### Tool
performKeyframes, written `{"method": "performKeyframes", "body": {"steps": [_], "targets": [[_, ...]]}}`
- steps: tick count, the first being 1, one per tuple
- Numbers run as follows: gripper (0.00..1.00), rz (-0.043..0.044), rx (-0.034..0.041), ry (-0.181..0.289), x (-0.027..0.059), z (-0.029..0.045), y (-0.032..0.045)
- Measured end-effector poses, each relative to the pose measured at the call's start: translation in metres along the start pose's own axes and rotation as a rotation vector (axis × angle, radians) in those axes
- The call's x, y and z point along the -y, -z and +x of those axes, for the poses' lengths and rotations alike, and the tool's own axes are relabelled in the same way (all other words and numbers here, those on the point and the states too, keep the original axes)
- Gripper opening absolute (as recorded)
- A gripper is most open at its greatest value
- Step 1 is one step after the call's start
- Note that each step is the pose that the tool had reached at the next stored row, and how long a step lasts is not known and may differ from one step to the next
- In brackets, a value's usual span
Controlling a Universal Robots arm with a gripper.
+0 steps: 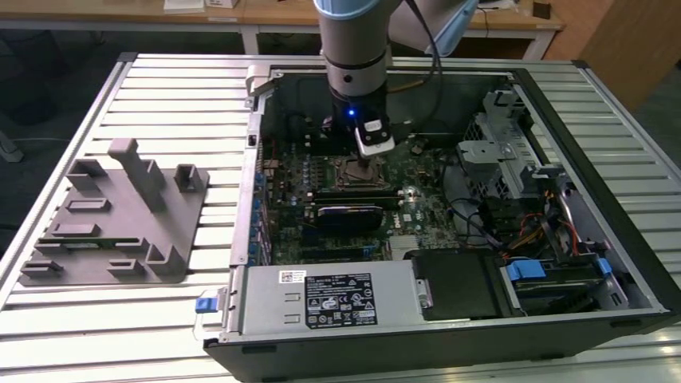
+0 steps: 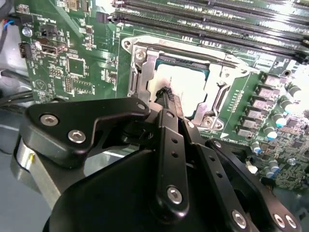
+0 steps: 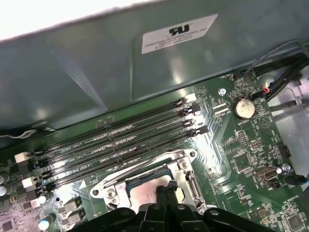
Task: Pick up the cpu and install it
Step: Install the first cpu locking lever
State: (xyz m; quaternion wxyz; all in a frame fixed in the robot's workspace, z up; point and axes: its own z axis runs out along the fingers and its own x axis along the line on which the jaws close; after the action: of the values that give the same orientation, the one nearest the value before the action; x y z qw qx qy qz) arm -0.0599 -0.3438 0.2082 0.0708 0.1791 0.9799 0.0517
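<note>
The cpu (image 2: 186,83), a flat silvery square, lies inside the metal-framed motherboard socket (image 2: 141,65), whose load plate lies flat around it. My gripper (image 2: 167,94) hangs just above the socket with its two black fingers pressed together. Their tips are at the chip's edge, and nothing shows between them. In the first wrist view the same fingertips (image 3: 166,186) point down at the silvery cpu (image 3: 141,194) within the socket frame (image 3: 188,170). In the exterior view the gripper (image 1: 368,165) stands over the socket (image 1: 355,170) in the middle of the open computer case.
A grey fixture (image 1: 107,215) lies on the slatted table at the exterior view's left. Black memory slots (image 3: 120,140) run beside the socket. The case wall (image 3: 96,72) rises close behind them. A power supply (image 1: 330,299), a drive cage (image 1: 511,159) and loose cables (image 1: 532,223) crowd the case.
</note>
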Motion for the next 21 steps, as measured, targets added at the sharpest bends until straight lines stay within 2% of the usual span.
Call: {"method": "performKeyframes", "body": {"steps": [4, 10, 12, 17, 18, 21], "targets": [[0.11, 0.0000, 0.0000, 0.000, -0.0006, -0.0006, 0.0048], [0.11, 0.0029, -0.0001, 0.000, -0.0007, -0.0006, 0.0048], [0.11, 0.0150, -0.0071, 0.001, -0.0008, -0.0009, 0.0046], [0.11, 0.0659, -0.0253, 0.005, -0.0010, -0.0017, 0.0038], [0.11, 0.0724, -0.0283, 0.005, -0.0010, -0.0018, 0.0037], [0.11, 0.0739, -0.0287, 0.005, -0.0010, -0.0018, 0.0039]]}}
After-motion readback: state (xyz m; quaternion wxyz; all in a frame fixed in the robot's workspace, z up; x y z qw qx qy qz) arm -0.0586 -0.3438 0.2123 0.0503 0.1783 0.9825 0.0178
